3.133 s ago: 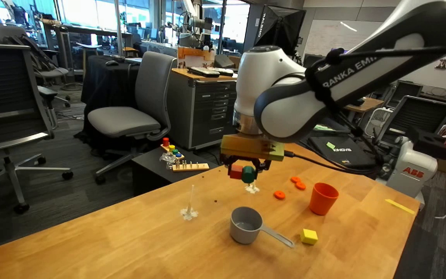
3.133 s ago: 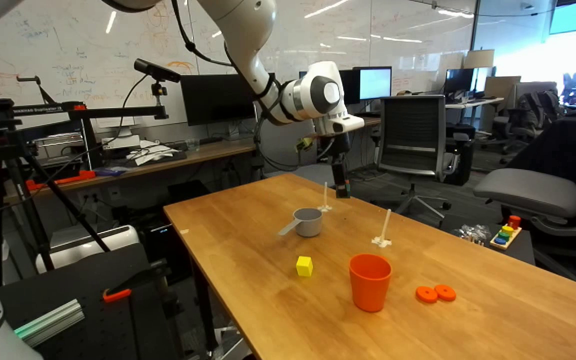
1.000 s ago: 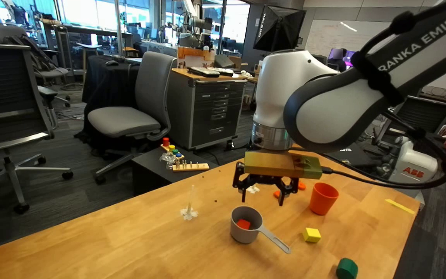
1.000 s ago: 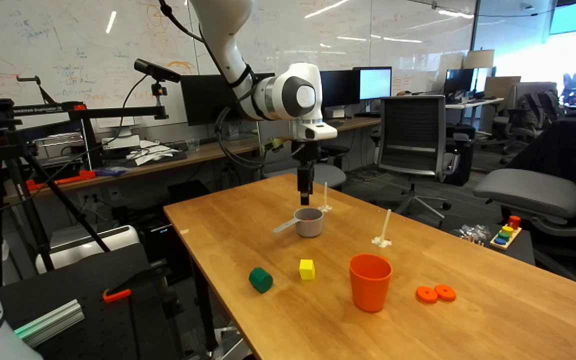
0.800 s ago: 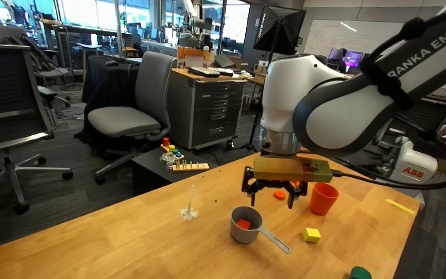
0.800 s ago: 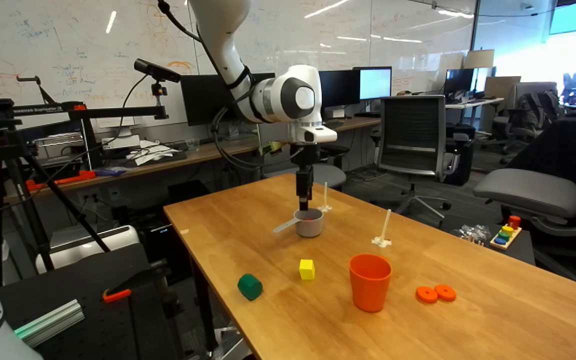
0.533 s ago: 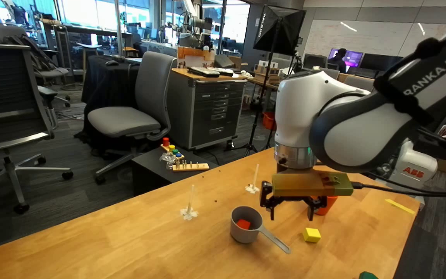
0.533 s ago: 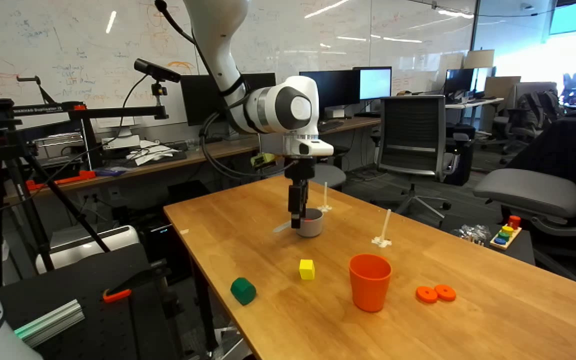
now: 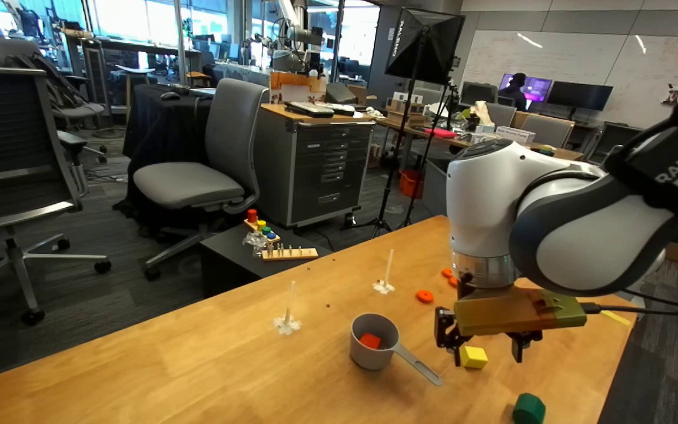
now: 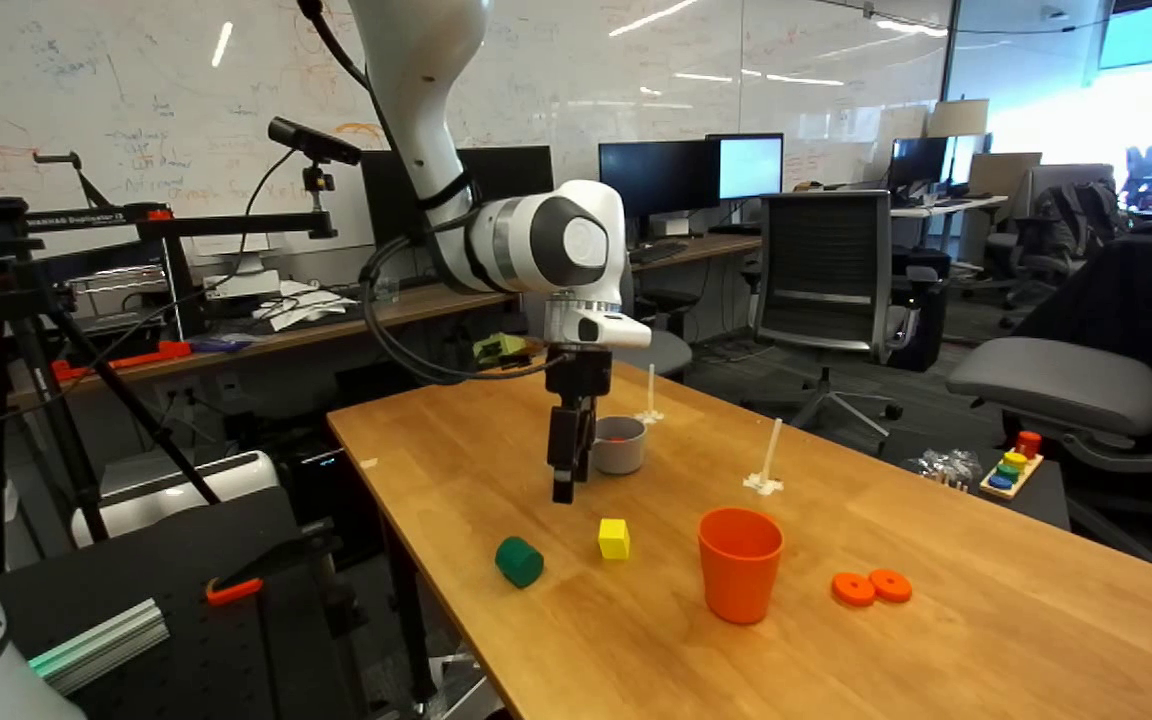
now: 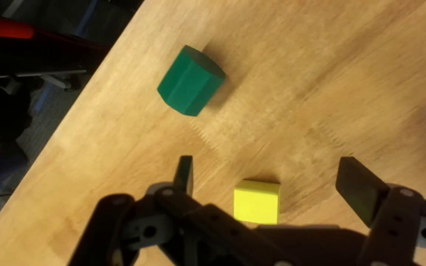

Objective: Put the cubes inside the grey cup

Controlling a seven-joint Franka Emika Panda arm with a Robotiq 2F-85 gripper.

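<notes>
The grey cup [image 9: 368,358] with its long handle stands upright on the table, also in an exterior view [image 10: 620,460]. A red cube [image 9: 369,340] lies inside it. A yellow cube [image 9: 474,357] sits on the table beyond the cup's handle end. A green block [image 9: 529,408] lies on its side near the table edge. My gripper [image 9: 487,359] is open and empty, above the table by the yellow cube. In the wrist view the yellow cube [image 11: 256,203] shows between the spread fingers of my gripper [image 11: 266,173], nearer the left one. The green block [image 11: 191,81] lies farther up.
A red-orange cup [image 10: 741,570] stands near the yellow cube; my gripper hides it in an exterior view. Orange discs [image 10: 853,589] lie beyond it. Two thin upright pegs [image 9: 290,306] [image 9: 389,274] are fixed to the table. The table edge [image 11: 83,94] is close to the green block.
About three seconds ago my gripper held the red cube and green block; the red one is now in the cup, the green on the table. The open gripper has lowered towards the yellow cube.
</notes>
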